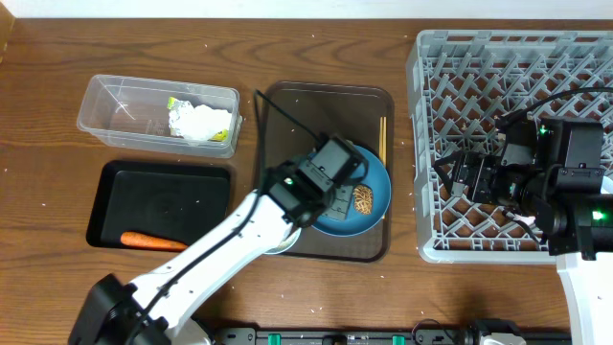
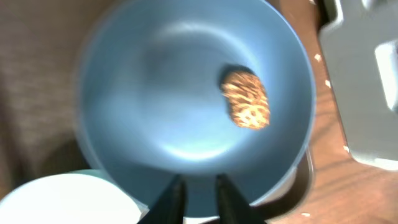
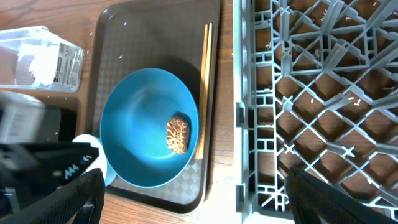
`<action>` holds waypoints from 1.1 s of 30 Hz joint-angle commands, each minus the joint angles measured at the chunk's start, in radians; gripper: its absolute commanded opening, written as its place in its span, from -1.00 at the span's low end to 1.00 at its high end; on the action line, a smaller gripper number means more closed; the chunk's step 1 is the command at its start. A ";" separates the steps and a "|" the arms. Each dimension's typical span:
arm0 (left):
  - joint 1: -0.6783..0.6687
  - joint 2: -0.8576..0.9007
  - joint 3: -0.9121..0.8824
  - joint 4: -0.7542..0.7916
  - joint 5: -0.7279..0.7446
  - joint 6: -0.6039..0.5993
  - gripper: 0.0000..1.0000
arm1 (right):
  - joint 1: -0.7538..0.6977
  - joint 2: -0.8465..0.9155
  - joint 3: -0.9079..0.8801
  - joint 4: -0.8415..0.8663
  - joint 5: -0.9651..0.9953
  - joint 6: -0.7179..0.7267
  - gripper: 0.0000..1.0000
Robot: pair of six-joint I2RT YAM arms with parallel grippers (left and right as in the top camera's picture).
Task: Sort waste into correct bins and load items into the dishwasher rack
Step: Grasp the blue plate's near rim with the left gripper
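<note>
The dark blue plate (image 1: 375, 206) sits on the brown serving tray (image 1: 326, 96) with the brown food lump (image 1: 364, 199) in it. My left gripper (image 1: 337, 196) hovers over the plate's near rim, fingers (image 2: 198, 185) almost together and holding nothing; the lump (image 2: 247, 98) lies ahead of them. The white bowl (image 2: 56, 199) is beside the plate. Chopsticks (image 1: 382, 139) lie along the tray's right side. My right gripper (image 1: 458, 177) is open and empty over the grey rack's (image 1: 517, 67) left part. The napkin (image 1: 203, 121) is in the clear tub (image 1: 115, 101). The carrot (image 1: 151, 241) is in the black tray (image 1: 163, 196).
Small specks of light (image 1: 408, 165) dot the table between the serving tray and the rack. The right wrist view shows the plate (image 3: 140, 134), chopsticks (image 3: 204, 87), rack wall (image 3: 239, 124) and the left arm's body (image 3: 37, 155). No cups or foil show.
</note>
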 commanded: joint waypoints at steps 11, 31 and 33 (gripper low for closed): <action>0.254 0.153 -0.014 0.066 0.082 0.173 -0.14 | 0.011 0.001 0.005 -0.001 -0.001 -0.018 0.73; 0.293 0.315 -0.015 0.111 0.160 0.310 -0.61 | 0.011 0.001 0.005 -0.001 0.000 -0.018 0.74; 0.293 0.315 -0.015 0.115 0.159 0.310 -0.77 | 0.011 0.001 0.005 -0.001 -0.001 -0.018 0.74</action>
